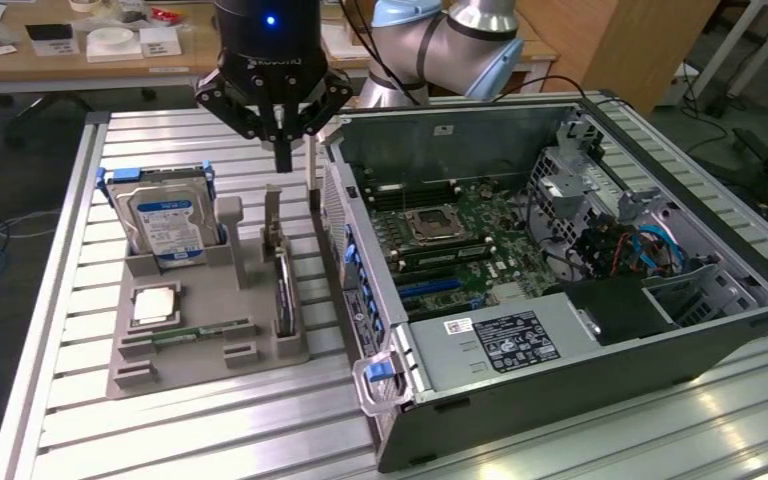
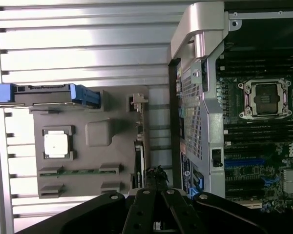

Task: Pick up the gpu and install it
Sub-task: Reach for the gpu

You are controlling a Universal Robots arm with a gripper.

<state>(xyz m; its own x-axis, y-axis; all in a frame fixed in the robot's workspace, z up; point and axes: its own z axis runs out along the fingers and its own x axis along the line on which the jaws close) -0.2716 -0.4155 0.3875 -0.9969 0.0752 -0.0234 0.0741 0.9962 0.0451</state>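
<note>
The open computer case [image 1: 518, 390] is lying on its side, the grey parts holder [image 1: 197, 365] sitting just beside it. The gpu [image 1: 284, 285] is standing on edge in the holder's slot nearest the case. The gripper [image 1: 281, 155] is hanging above its bracket end, fingers together, holding nothing; lowered so, they risk striking the card's edge.

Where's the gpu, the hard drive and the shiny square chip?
gpu [image 1: 284, 295]: exterior view, its black upper edge.
hard drive [image 1: 167, 218]: exterior view, its blue-white label.
square chip [image 2: 57, 144]: wrist view, middle of its shiny lid.
</note>
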